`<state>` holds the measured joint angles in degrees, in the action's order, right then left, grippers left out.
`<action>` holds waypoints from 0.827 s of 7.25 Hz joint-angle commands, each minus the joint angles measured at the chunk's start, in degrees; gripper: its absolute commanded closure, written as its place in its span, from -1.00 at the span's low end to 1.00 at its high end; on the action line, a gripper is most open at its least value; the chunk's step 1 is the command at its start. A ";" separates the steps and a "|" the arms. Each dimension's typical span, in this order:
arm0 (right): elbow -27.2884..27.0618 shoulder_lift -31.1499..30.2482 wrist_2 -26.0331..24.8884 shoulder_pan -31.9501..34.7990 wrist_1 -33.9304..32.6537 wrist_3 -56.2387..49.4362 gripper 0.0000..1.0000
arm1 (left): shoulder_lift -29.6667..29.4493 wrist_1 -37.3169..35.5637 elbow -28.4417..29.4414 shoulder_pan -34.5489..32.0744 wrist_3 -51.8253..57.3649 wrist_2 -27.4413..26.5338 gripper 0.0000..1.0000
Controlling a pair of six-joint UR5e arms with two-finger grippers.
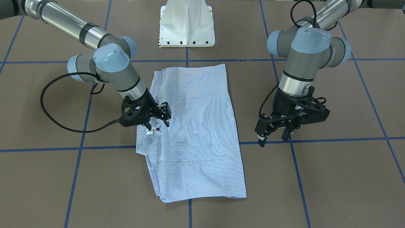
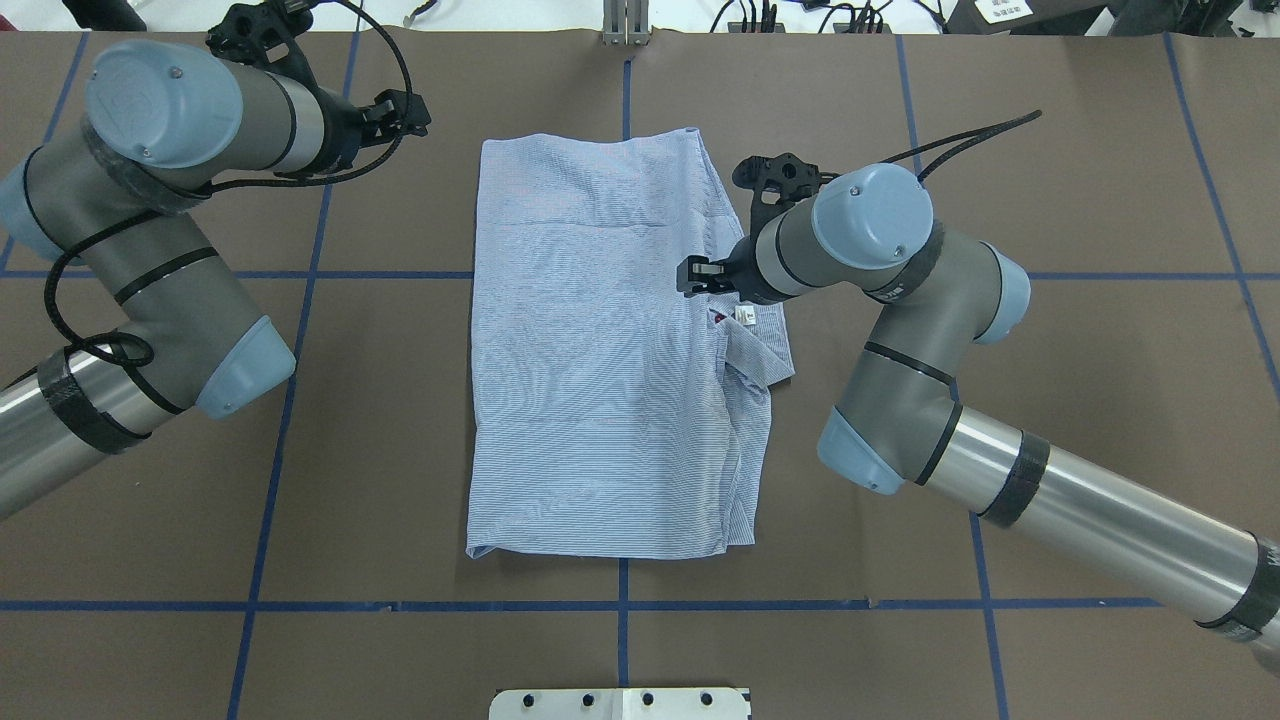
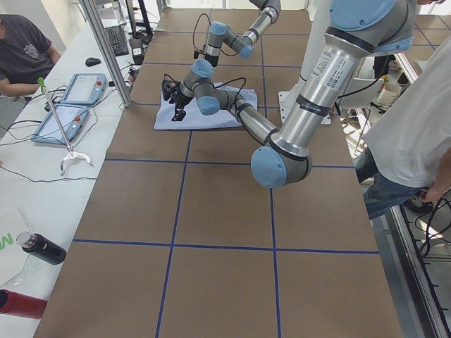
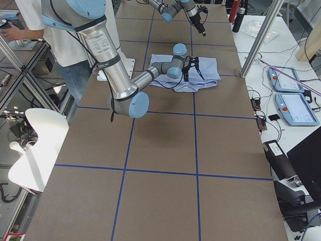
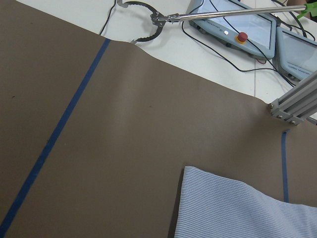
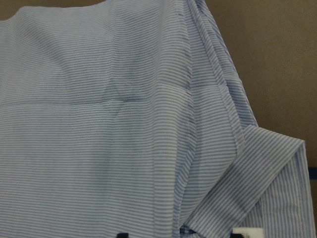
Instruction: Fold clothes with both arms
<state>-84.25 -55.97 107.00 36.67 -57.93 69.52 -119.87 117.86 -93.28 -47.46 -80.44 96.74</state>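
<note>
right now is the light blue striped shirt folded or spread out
Folded: the light blue striped shirt lies as a compact rectangle, no sleeves showing, collar along one side.

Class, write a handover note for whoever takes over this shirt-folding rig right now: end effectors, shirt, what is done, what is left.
Right end effector: open, low over the collar edge of the shirt, holding nothing.
Left end effector: open, over bare table beside the shirt.
Done: shirt folded into a long rectangle, collar poking out.
To do: probably tuck the collar, then fold in half.
</note>
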 commanded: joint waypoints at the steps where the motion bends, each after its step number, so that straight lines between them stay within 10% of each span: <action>1: -0.12 -0.10 0.48 0.42 -1.91 -0.52 -0.37 | -0.02 0.00 -0.06 0.00 -0.07 0.03 -0.99; 6: 2.84 2.34 1.63 1.13 -3.06 -0.70 -0.03 | 0.07 0.00 0.03 0.00 -0.07 0.03 -0.99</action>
<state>-83.37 -55.19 108.80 38.01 -60.99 68.88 -119.81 117.86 -93.28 -47.46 -80.51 96.77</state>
